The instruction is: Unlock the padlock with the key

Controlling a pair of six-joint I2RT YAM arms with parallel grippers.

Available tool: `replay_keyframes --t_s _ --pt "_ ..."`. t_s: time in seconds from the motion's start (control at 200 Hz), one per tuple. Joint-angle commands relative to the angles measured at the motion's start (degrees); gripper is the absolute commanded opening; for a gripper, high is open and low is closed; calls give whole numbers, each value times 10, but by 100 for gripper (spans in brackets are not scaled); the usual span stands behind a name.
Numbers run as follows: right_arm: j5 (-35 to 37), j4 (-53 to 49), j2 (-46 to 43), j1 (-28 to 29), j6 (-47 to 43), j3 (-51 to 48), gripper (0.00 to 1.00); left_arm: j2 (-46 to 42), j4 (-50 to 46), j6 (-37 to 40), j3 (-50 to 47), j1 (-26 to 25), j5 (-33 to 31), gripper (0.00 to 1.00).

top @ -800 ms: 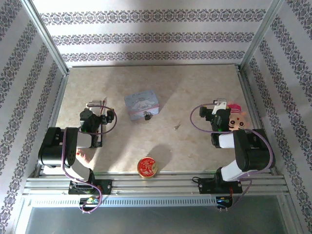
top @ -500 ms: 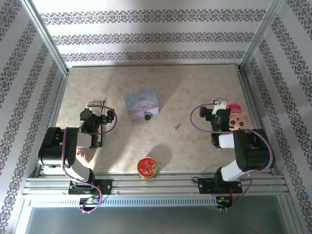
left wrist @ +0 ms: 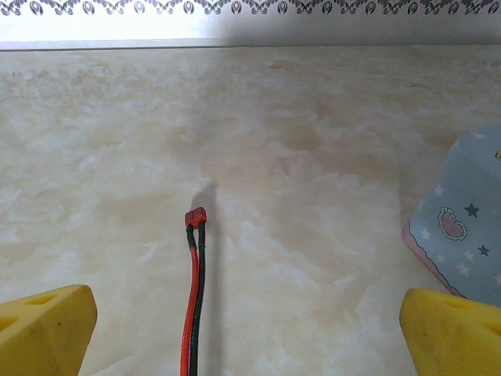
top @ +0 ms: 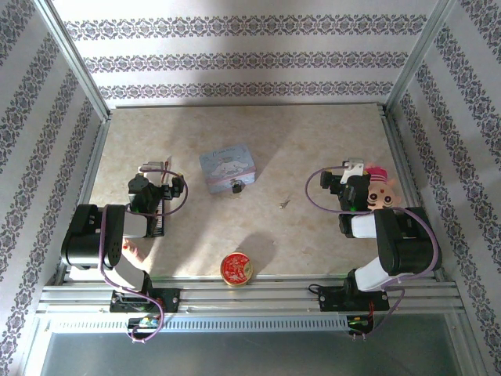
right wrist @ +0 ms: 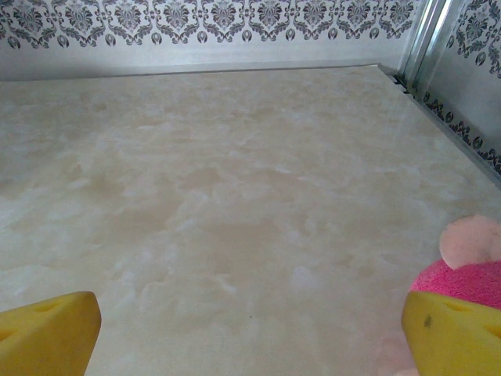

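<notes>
Padlock [top: 236, 186] sits against the blue box's [top: 227, 166] near side; the key [top: 283, 204] lies on the desk [top: 329, 133] nearby. Left hand [top: 156, 168] and right hand [top: 352, 167] stand wide, empty. Nothing is begun yet; next, probably a fine pinch on the thin key.

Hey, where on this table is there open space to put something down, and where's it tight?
The far strip between the blue box and the back wall is bare, as is the stretch between the key and the red tin. It's tight around the padlock at the box's front, and beside the pink plush toy.
</notes>
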Motion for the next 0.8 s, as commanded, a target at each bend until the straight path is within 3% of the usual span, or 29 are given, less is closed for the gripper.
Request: replay_keyframes --t_s 0.0,0.795 --pt "9 6 -4 2 6 -4 98 3 -9 7 10 0 7 99" --pt "-2 -7 -4 8 -6 12 98 3 -9 1 10 0 -5 99"
